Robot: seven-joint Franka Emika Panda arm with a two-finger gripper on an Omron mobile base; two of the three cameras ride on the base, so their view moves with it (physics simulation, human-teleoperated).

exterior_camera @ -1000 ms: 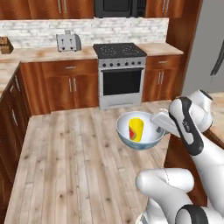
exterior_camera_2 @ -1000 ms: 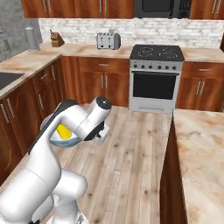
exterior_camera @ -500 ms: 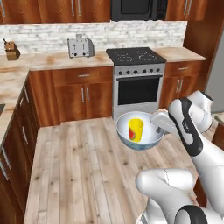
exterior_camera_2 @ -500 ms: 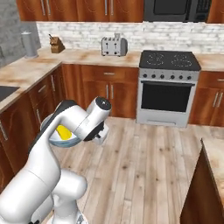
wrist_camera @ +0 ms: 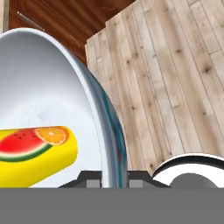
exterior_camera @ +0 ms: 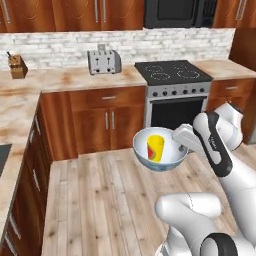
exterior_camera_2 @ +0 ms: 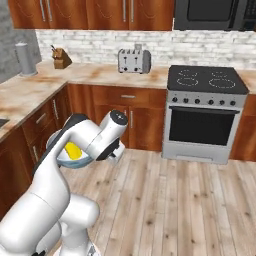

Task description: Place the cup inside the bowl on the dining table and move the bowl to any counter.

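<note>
The pale blue-grey bowl (exterior_camera: 171,156) hangs in the air over the wooden floor, and my gripper (exterior_camera: 182,136) is shut on its right rim. The yellow cup (exterior_camera: 155,148) leans inside it. In the hand view the bowl's white inside (wrist_camera: 48,83) takes up the left, the cup (wrist_camera: 37,151) lies across it showing a fruit print, and the rim runs down between my fingertips (wrist_camera: 90,176). In the right base view the bowl (exterior_camera_2: 69,160) and the cup (exterior_camera_2: 74,150) peek out behind my arm. The dining table is out of view.
A marble counter (exterior_camera: 22,102) over brown cabinets runs along the left and back walls, with a dark sink edge (exterior_camera: 1,155) at far left. On it stand a toaster (exterior_camera: 104,61) and a knife block (exterior_camera: 17,65). A stove (exterior_camera: 176,73) stands ahead. Open wooden floor (exterior_camera_2: 175,200) lies between.
The whole scene has slid to the right in both base views, so the base has moved; more of the left counter shows. The bowl with the cup stays in the gripper.
</note>
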